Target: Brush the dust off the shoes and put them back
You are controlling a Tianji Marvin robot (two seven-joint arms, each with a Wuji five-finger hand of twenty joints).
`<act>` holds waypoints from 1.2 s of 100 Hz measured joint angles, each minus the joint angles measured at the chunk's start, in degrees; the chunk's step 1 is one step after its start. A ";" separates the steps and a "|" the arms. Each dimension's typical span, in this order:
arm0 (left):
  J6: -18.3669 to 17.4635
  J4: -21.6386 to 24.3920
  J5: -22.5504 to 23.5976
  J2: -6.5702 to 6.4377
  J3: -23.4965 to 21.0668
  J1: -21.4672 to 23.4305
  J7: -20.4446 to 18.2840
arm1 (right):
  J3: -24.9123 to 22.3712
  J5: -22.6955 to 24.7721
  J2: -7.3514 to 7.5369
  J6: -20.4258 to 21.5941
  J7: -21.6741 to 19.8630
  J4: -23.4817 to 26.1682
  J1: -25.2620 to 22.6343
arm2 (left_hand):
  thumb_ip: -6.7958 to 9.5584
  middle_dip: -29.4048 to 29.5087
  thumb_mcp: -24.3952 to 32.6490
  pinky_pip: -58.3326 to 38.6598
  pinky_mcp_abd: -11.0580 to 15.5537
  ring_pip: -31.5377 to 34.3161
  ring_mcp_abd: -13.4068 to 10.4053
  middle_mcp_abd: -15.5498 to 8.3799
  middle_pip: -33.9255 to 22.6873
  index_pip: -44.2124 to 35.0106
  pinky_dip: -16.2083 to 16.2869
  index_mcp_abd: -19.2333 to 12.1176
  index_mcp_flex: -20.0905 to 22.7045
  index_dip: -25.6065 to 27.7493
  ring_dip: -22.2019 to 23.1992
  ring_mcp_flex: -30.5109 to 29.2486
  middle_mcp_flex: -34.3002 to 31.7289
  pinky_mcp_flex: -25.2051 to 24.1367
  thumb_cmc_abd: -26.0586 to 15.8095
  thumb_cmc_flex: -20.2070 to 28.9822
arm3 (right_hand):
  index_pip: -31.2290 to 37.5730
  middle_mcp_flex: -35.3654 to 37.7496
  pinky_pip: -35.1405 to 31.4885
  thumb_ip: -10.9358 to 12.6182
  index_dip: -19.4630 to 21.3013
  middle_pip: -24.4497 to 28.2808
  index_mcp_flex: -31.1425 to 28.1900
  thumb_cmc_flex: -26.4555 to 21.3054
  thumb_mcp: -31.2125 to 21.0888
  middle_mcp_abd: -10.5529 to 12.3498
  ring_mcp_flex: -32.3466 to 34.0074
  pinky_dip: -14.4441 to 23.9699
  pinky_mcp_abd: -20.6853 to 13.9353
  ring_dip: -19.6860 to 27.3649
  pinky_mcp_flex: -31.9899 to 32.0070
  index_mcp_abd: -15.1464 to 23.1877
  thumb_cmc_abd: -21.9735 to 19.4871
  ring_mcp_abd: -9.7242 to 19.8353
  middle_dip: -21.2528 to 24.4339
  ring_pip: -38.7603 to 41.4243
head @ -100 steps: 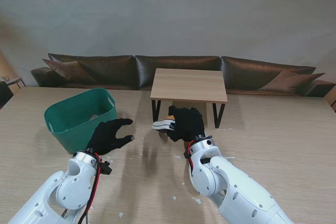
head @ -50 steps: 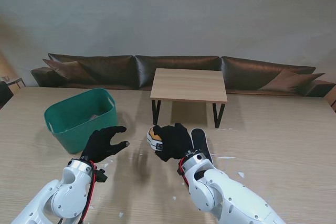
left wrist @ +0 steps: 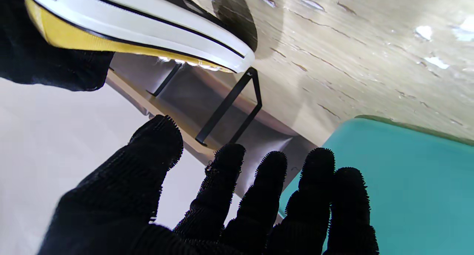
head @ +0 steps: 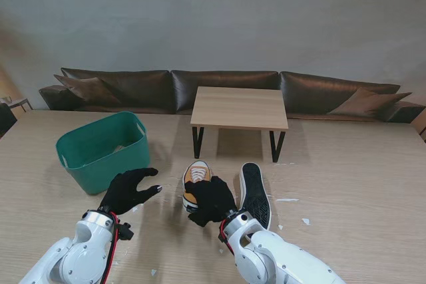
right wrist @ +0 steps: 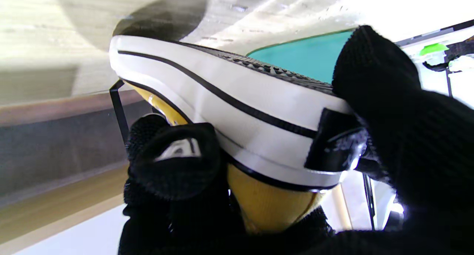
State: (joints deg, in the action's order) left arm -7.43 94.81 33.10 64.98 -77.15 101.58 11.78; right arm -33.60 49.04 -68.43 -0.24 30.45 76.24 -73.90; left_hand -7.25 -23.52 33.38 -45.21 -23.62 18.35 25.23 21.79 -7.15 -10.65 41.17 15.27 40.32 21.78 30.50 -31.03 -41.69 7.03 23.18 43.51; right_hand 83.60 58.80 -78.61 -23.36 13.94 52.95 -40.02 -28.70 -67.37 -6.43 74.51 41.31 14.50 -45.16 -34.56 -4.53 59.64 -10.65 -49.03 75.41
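Stand view shows our right hand clamped around the heel of the yellow shoe, with the toe pointing away from us toward the small wooden table. Our right forearm rises from the near right and bends in toward the middle of the tabletop. Just right of that hand lies the second shoe, turned upside down so that its dark sole faces us.

Our left hand holds nothing. Its palm faces right, its fingers are spread and its thumb reaches toward the yellow shoe, with a gap of bare wood between them. It sits near the green tub, which stands just beyond it and to the left.

From the right wrist camera we see our fingers wrapped under the yellow canvas while our thumb presses on the black heel patch of the white sole. We can tell from the wrist views that the heel of the shoe is lifted off the tabletop.

From the left wrist camera our gloved fingers fan out apart, the shoe's white rubber edge just beyond them. White flecks lie scattered on the wood around the shoes.
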 measured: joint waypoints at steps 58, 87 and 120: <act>0.68 0.25 -0.70 0.04 -0.03 1.51 0.19 | 6.11 -2.85 -1.36 3.66 -0.83 -6.54 2.25 | 0.04 -0.26 -1.46 -0.10 -0.17 0.01 0.11 0.40 -0.04 0.00 0.46 0.06 0.06 0.00 0.24 0.00 0.00 -0.01 -0.69 0.02 | 0.88 -2.70 0.14 -2.33 0.01 -1.17 -1.02 -2.72 0.22 1.25 -0.30 0.01 -0.97 1.77 -0.03 6.17 -2.01 4.95 2.19 -9.64; 0.92 0.48 -0.81 0.03 0.03 1.59 -0.13 | 6.71 -1.02 -1.00 2.95 -2.37 -6.16 2.07 | 0.06 -0.55 -1.57 -0.10 -0.17 0.01 0.11 0.40 -0.04 0.00 0.46 0.07 0.06 0.00 0.72 0.00 0.00 -0.02 -0.69 0.03 | -10.91 -3.17 3.75 0.73 4.60 0.55 -1.61 -2.84 -4.28 5.67 -3.42 0.01 -0.97 4.58 -0.04 7.02 -6.32 6.68 1.68 -20.41; 0.88 0.50 -0.80 0.02 0.11 1.55 -0.32 | 2.28 0.79 1.05 6.59 -3.27 -1.92 -0.56 | 1.11 -0.55 -1.59 -0.10 -0.17 0.01 0.11 0.40 -0.04 0.00 0.46 0.09 0.06 0.00 0.74 -0.01 0.00 -0.03 -0.69 0.03 | -33.63 -13.33 7.41 11.74 15.35 -4.33 1.38 5.43 -5.67 6.04 -12.30 -0.64 -0.32 8.25 -0.04 7.70 -7.13 5.82 8.85 -29.31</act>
State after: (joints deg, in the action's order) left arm -6.55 95.31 32.30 65.00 -77.04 103.14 11.46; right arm -31.32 49.83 -67.38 6.34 27.18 74.32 -74.46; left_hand -6.15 -24.07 31.79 -45.31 -23.79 18.35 25.34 22.19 -7.18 -10.65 41.62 15.36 40.38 21.78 31.24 -31.04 -41.69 7.00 22.49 43.54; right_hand 49.97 45.47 -71.21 -11.62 29.29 48.62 -38.64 -23.27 -73.03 -0.39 62.21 40.67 14.19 -36.91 -34.60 3.18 52.51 -4.83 -40.17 46.10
